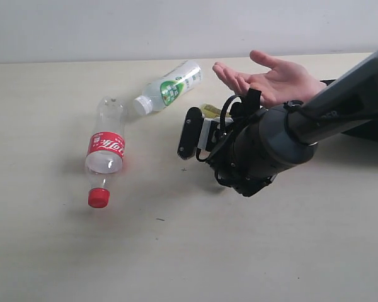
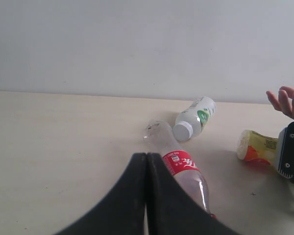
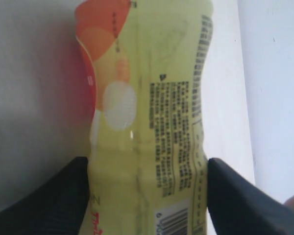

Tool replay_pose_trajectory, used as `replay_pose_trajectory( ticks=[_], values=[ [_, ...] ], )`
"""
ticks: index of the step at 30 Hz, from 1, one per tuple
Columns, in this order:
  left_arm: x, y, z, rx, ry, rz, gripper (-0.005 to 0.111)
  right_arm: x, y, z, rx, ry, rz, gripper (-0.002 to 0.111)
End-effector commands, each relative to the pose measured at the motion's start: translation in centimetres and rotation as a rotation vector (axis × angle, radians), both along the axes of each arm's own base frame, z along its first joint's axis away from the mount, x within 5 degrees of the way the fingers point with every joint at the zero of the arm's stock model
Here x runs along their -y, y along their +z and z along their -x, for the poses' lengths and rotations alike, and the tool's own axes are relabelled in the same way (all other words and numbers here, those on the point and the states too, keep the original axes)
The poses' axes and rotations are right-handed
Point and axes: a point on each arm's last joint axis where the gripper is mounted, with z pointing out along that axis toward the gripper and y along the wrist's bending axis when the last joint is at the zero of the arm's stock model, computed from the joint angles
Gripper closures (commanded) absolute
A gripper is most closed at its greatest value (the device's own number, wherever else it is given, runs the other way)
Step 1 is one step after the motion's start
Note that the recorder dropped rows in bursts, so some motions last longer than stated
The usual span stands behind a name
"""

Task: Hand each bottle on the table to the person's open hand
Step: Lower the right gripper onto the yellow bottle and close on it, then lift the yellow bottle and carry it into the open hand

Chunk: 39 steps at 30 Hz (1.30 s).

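Exterior: my right gripper is down on the table, toward its far edge, straddling the yellow bottle. My wrist hides most of it, so I only catch a sliver. The open hand waits just beyond.

Left wrist: my left gripper is pinched together on nothing. The red-label bottle and green-label bottle lie on their sides.

Right wrist: my jaws press both flanks of the yellow bottle's waist, gripping it. It's thin plastic, light, and likely to flex and slip. A gentle mid-body squeeze seems right.
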Motion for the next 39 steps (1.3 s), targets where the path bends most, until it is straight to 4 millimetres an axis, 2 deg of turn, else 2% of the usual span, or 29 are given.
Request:
replay_pose_trajectory(
  ticks=[1, 13, 18, 21, 23, 26, 30, 32, 39],
  values=[
    [0.0, 0.0, 0.0, 0.008, 0.002, 0.004, 0.107, -0.5, -0.1, 0.4, -0.007, 0.003, -0.011, 0.108],
    [0.0, 0.0, 0.0, 0.008, 0.002, 0.004, 0.107, -3.1, 0.8, 3.2, 0.058, -0.003, 0.011, 0.108],
    [0.0, 0.0, 0.0, 0.008, 0.002, 0.004, 0.107, -3.3, 3.3, 3.8, 0.06, -0.037, -0.06, 0.108],
    [0.0, 0.0, 0.0, 0.008, 0.002, 0.004, 0.107, -3.5, 6.4, 5.2, 0.021, -0.056, -0.1, 0.108],
    [0.0, 0.0, 0.0, 0.008, 0.002, 0.004, 0.107, -3.5, 7.7, 6.3, -0.026, -0.074, -0.129, 0.108],
    [0.0, 0.0, 0.0, 0.008, 0.002, 0.004, 0.107, -3.8, 8.7, 7.9, -0.095, -0.089, -0.159, 0.108],
    [0.0, 0.0, 0.0, 0.008, 0.002, 0.004, 0.107, -4.7, 9.5, 11.5, -0.277, -0.115, -0.244, 0.108],
    [0.0, 0.0, 0.0, 0.008, 0.002, 0.004, 0.107, -4.8, 9.9, 12.4, -0.33, -0.126, -0.267, 0.108],
    [0.0, 0.0, 0.0, 0.008, 0.002, 0.004, 0.107, -3.5, 13.1, 13.1, -0.321, -0.177, -0.352, 0.108]
  ],
)
